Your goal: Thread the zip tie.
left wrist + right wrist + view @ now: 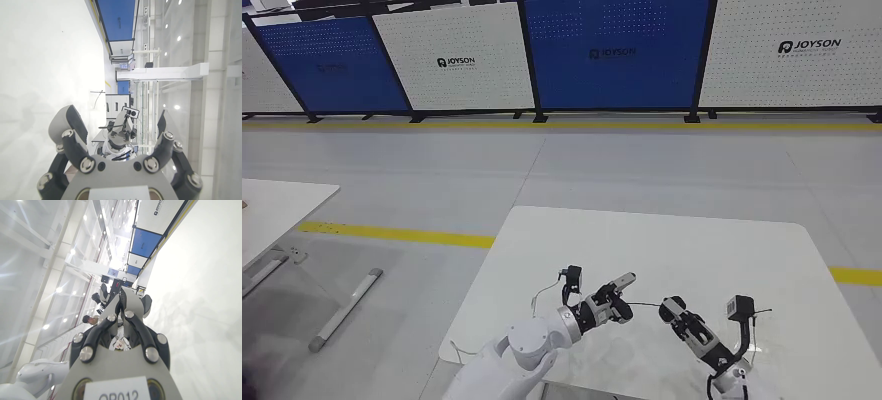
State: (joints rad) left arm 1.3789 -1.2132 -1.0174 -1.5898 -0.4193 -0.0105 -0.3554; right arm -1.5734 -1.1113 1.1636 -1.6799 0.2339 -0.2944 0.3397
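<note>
We see the thin black plastic zip tie (645, 303) (103, 127) above the white worktop (662, 250) near its robot-side edge, pinched in the right tool (670, 304) (121, 294) — fingers pressed together on it — with its free end toward the left tool (627, 297) (117, 110), whose fingers stand apart.

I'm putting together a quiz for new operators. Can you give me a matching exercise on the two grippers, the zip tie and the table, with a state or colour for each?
Things:
1. left gripper
2. right gripper
3. zip tie
4. table

States or colours:
A. white
B. shut
C. black
D. open

Pairs: 1-D, 2-B, 3-C, 4-A
</note>
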